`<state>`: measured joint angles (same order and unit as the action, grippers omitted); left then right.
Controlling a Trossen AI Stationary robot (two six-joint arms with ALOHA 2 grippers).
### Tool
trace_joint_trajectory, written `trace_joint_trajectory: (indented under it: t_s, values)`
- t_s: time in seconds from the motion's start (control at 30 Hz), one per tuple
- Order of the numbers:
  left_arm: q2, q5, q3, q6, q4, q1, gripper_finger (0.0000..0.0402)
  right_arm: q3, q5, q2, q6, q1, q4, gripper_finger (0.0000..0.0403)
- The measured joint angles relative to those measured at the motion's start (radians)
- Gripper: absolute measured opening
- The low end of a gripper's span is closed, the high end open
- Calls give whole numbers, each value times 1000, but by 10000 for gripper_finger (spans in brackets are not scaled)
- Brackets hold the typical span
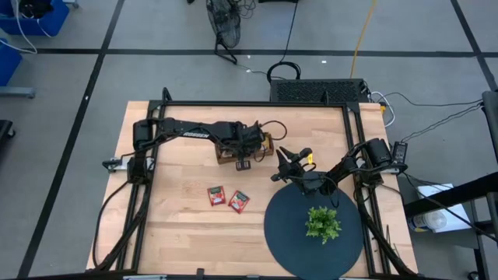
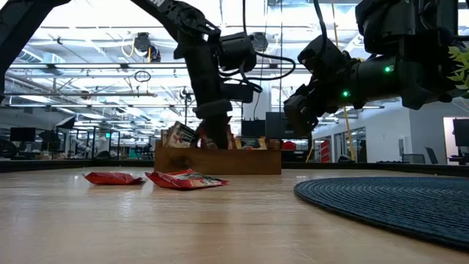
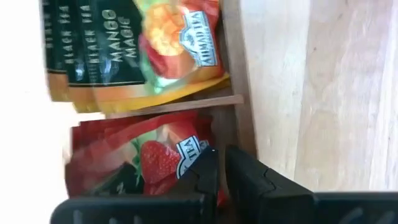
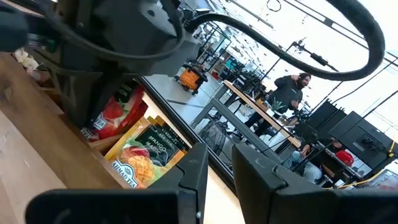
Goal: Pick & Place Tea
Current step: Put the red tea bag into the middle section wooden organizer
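Note:
A brown wooden tray [image 1: 224, 155] at mid-table holds upright tea sachets: red strawberry ones [image 3: 143, 165] in one compartment and orange mango ones [image 3: 155, 43] beyond a divider [image 3: 186, 104]. My left gripper [image 3: 222, 163] points steeply down into the red compartment beside the tray's wall [image 3: 235, 74], its fingers a narrow gap apart. Two red sachets [image 1: 215, 194] [image 1: 239, 201] lie flat on the table nearer the front. My right gripper [image 4: 221, 158] hovers level just right of the tray, open, with nothing between its fingers. My left gripper's fingertips [image 3: 208, 168] stand at the top edge of a red strawberry sachet [image 3: 186, 155] that sits upright in the tray. They come from above, pointing steeply down. I cannot tell whether they touch it.
A round dark mat [image 1: 284, 225] with a small green plant [image 1: 322, 223] lies at the front right, under the right arm. Bare wood stretches left and in front of the two loose sachets. People stand at benches [image 4: 292, 93] in the room beyond the table.

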<state>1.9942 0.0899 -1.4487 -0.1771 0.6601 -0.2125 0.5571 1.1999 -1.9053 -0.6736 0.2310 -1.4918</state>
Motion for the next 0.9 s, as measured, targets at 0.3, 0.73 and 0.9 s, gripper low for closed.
trace_joint_trajectory:
  t_s: [0.3, 0.73, 0.9]
  values:
    - [0, 27, -1, -2, 27, 16, 37, 0, 0, 0, 0, 0, 0, 61]
    - [-11, 29, -2, -1, 32, 48, 37, 0, 0, 0, 0, 0, 0, 61]
    - [-33, 30, -3, -2, 28, 58, 37, 0, 0, 0, 7, 0, 0, 61]
